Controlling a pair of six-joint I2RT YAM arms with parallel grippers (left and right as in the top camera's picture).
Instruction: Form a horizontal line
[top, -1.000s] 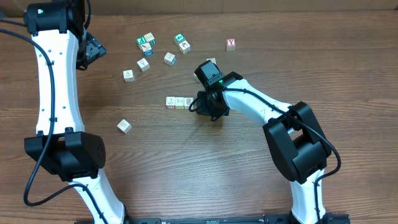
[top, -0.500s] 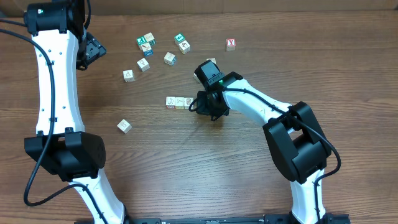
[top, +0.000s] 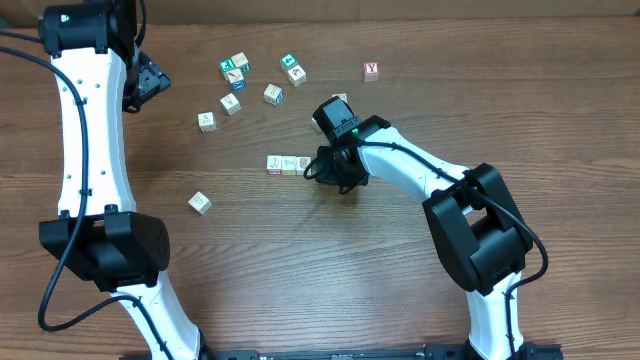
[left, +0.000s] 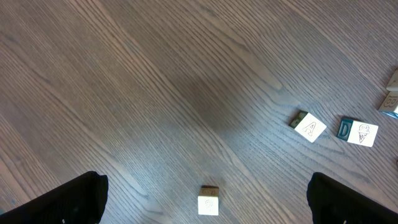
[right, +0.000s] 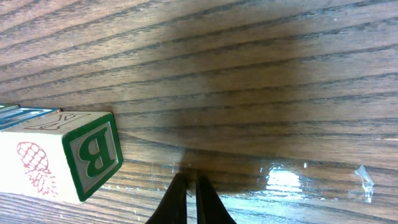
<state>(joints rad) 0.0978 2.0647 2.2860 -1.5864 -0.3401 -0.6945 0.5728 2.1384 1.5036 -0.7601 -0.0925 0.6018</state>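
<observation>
Overhead, you are seeing the horizontal line (top: 288, 164) sitting mid-table, three cubes touching; a fourth is likely wanting, and a loose pale cube (top: 200, 202) is lying well apart. Your right gripper (right: 189, 200) is pinching shut, empty, just beside the row's end; your left gripper (top: 152, 80) is gaping wide, far off.

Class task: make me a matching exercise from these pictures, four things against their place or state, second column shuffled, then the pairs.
1 row of cubes
2 red Y cube
3 left fingers
4 right fingers

A shut, by the row's end
B wide apart
C alone, toward the far edge
D mid-table, side by side

Pairs: 1-D, 2-C, 3-B, 4-A
</observation>
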